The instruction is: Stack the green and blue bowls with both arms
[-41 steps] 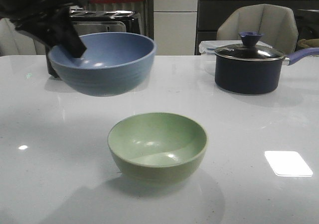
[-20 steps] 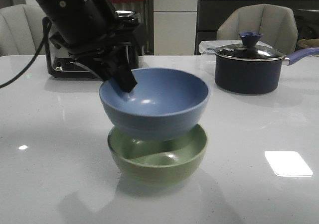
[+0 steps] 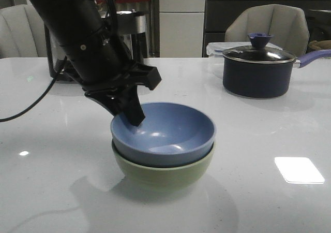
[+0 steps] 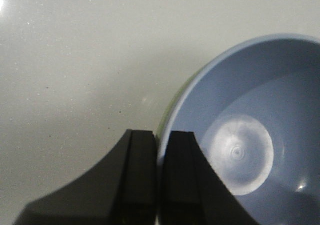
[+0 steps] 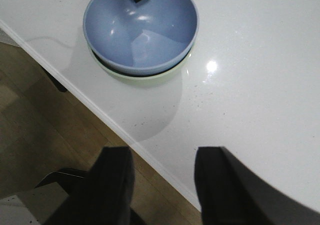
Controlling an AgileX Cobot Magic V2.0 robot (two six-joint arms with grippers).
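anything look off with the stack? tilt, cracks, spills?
Nothing stands out. The blue bowl sits nested in the green bowl, roughly level, with no cracks or spills visible. The left gripper is clamped on the blue bowl's rim. The right gripper hangs open, away from the stack.

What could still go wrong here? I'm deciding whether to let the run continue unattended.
1. The left gripper is clamped on the blue bowl's rim; lifting before it opens could pull that bowl back out of the green bowl.
2. The blue bowl looks slightly tilted, so it may shift on release.
3. The stack sits near the table edge; a sideways nudge could push it off.
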